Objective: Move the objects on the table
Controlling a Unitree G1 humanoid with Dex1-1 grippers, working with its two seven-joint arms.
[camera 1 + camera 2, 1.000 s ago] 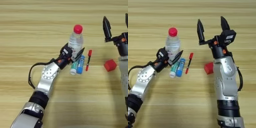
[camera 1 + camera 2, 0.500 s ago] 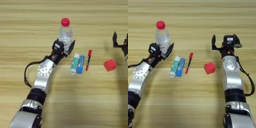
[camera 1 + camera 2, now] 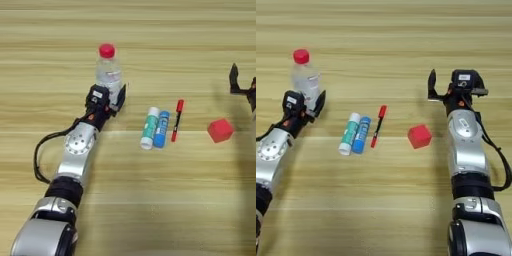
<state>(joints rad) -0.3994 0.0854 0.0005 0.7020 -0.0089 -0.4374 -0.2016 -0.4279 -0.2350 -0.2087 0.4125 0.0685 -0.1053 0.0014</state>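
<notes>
A clear plastic bottle (image 3: 109,74) with a red cap stands upright at the left. My left gripper (image 3: 113,96) is shut on its lower part, a black finger on each side. To its right, on the table (image 3: 150,200), a green-and-white tube (image 3: 149,128) and a blue tube (image 3: 161,129) lie side by side. Just right of them lies a slim red-and-black marker (image 3: 177,120). A small red cube (image 3: 419,136) sits further right. My right gripper (image 3: 442,89) is open above and right of the cube, apart from it, with one finger raised on its left.
My silver left arm (image 3: 75,150) runs up from the lower left, with a black cable looping beside it. The right arm (image 3: 468,150) comes up along the right side of the table, close to the red cube.
My left gripper has carried the bottle to the left, away from the tubes. The right gripper has drawn back and lowered, its fingers showing smaller. The tubes, marker and cube have not moved.
</notes>
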